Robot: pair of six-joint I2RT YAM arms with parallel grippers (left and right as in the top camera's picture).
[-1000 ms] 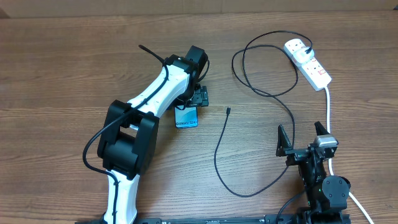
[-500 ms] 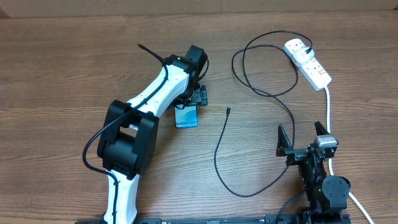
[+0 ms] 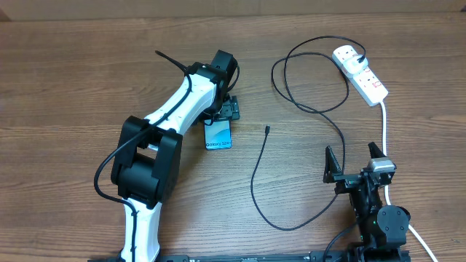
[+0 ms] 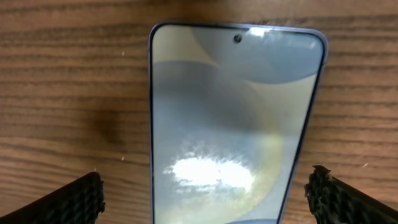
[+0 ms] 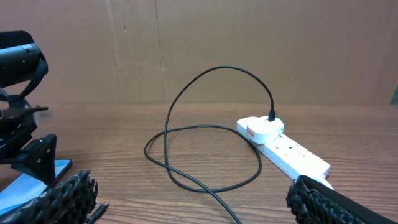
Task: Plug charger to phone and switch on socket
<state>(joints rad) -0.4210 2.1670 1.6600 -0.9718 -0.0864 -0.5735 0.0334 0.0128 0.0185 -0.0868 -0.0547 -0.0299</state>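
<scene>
Hardly started: left claw hung open over the phone mid-frame; right claw open, empty; charger lay unconnected to it, socket seemingly unswitched.

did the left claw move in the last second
Yes. In the overhead view the left claw shifted slightly up and left, judged against the phone, which stayed put.

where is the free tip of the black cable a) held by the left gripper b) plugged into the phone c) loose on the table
c: the cable tip lies loose on the table, apart from the phone, with nothing holding it.
</scene>
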